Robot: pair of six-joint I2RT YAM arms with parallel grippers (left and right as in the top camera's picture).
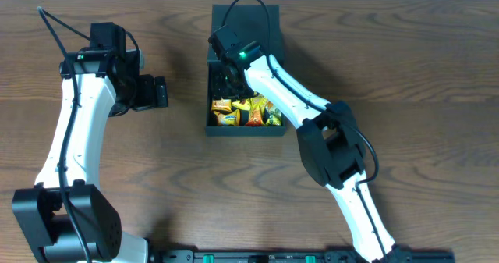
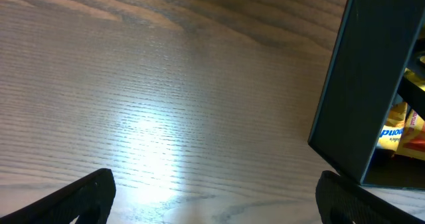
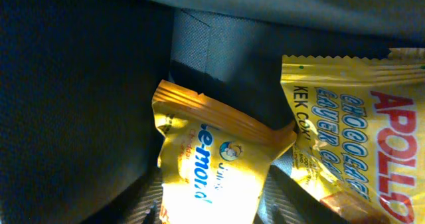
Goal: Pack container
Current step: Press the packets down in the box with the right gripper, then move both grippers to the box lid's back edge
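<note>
The dark teal container [image 1: 242, 129] sits open at the far centre of the table [image 1: 140, 177]. The right gripper [image 1: 228, 79] reaches inside, closing on a yellow packet [image 3: 209, 177]. The left gripper [image 1: 160, 91] rests left of the container, jaws apart. A packet is likely being grasped; next comes closing fully and lifting it.

Dark brown wood-grain table [image 1: 437, 76]; black rail [image 1: 257, 256] with green fittings along its near edge.

Robot lab workstation: wood-grain table [image 1: 437, 76], twin arms [image 1: 72, 138]
</note>
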